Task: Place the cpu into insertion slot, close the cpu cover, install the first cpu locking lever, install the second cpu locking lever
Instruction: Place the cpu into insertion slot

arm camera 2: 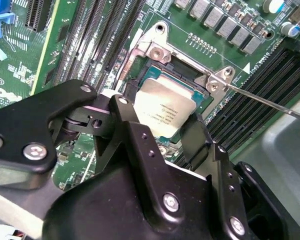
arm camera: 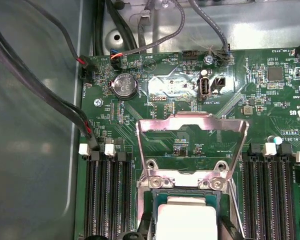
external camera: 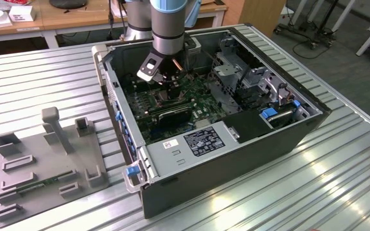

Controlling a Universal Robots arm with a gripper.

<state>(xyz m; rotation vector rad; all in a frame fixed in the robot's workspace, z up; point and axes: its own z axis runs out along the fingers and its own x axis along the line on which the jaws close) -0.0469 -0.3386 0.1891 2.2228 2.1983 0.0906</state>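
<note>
I see my gripper (arm camera 2: 158,115) down inside the computer case (external camera: 236,159), with its two black fingers (arm camera 2: 121,105) pressed against two sides of the cpu (arm camera 2: 165,107), so it has hold of it. The cpu sits right at the insertion slot (arm camera 2: 190,75) on the green board (arm camera: 140,75). The cpu cover (arm camera: 225,124) is flipped up and open.
</note>
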